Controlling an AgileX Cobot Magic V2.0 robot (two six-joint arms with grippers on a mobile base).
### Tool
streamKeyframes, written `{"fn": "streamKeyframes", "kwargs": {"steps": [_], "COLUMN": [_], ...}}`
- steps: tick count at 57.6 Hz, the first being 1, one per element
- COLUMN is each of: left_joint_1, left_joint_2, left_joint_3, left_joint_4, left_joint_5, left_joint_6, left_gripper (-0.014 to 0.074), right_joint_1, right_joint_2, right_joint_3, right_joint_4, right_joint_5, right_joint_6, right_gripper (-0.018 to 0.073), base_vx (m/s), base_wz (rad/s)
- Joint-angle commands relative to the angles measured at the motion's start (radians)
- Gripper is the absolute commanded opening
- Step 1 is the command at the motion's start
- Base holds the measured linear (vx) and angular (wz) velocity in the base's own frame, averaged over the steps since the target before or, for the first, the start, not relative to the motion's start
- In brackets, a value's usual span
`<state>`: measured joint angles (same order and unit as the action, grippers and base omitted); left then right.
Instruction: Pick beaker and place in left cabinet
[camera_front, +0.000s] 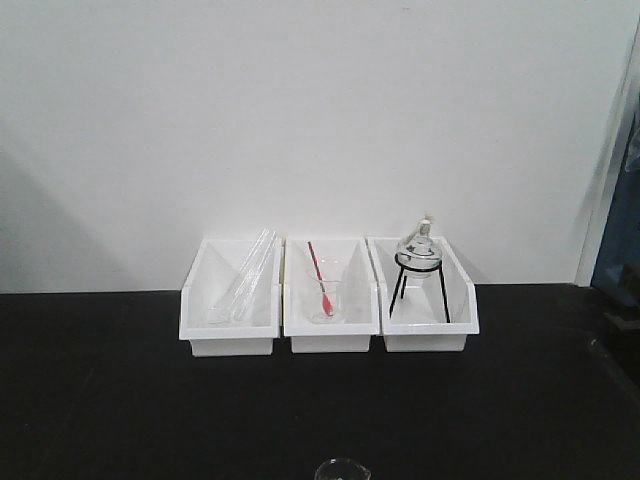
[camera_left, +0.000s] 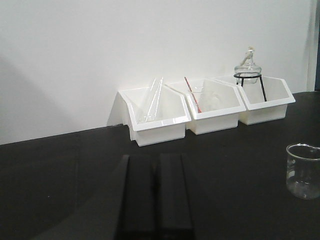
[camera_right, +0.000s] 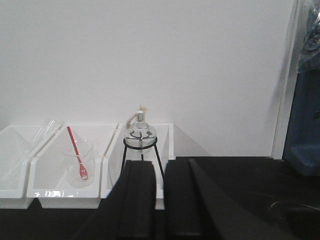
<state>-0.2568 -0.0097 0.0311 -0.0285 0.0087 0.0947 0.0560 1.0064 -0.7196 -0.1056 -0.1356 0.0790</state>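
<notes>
A: So, where are we standing?

B: We're seeing the beaker (camera_left: 303, 170) sitting upright on the counter (camera_front: 100, 400), off to the right of the left hand (camera_left: 152, 159) and well apart from it. The front view is catching only its rim at the bottom edge.

A: Hands?

B: The left hand is showing its fingers together, gripping nothing. The right hand (camera_right: 160, 165) is showing the barest slit between its fingers, also empty.

A: Then we're risking a shove. If we're going in with the fingers together, we're knocking the glass over instead of straddling it.

B: Agreed. We're also worrying about the lookalike, the beaker with the red-tipped rod (camera_front: 324, 298) in the middle bin (camera_front: 330, 343). Both are clear glass, so we're risking the wrong target.

A: And grip?

B: The wall is looking thin and smooth. We're expecting slip if we're pinching lightly, and a pop-out if we're squeezing near the spout.

A: Placement?

B: We're seeing the left cabinet in the front view. We're risking clipping the cabinet with the glass.
</notes>
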Motion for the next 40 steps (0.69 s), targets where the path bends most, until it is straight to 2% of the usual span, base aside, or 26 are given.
{"fn": "streamKeyframes", "kwargs": {"steps": [1,9,15,31,40], "left_joint_1": [-0.004,-0.004,-0.004,-0.004,-0.004], "left_joint_2": [-0.019,-0.019,-0.019,-0.019,-0.019], "left_joint_3": [0.016,0.016,0.016,0.016,0.016], "left_joint_4": [-0.008,-0.008,-0.008,-0.008,-0.008], "left_joint_5": [-0.084,-0.084,-0.084,-0.084,-0.084], "left_joint_6": [-0.003,-0.003,-0.003,-0.003,-0.003], "left_gripper": [0.0001,0.0001,0.0001,0.0001,0.0001], "right_joint_1": [-0.004,-0.004,-0.005,-0.004,-0.004], "right_joint_2": [-0.013,-0.013,-0.013,-0.013,-0.003], "right_joint_3": [-0.039,-0.039,-0.039,-0.039,-0.005], "right_joint_4": [0.003,0.026,0.029,0.024,-0.061], "right_joint_5": [-0.092,-0.097,-0.097,-0.105,-0.189], "right_joint_6": [0.001,0.001,0.001,-0.003,-0.001], "right_gripper": [0.0360,0.0608,0.0730,0.0703,0.0666], "base_vx": [0.00,0.00,0.00,0.00,0.00], "base_wz": [0.00,0.00,0.00,0.00,0.00]}}
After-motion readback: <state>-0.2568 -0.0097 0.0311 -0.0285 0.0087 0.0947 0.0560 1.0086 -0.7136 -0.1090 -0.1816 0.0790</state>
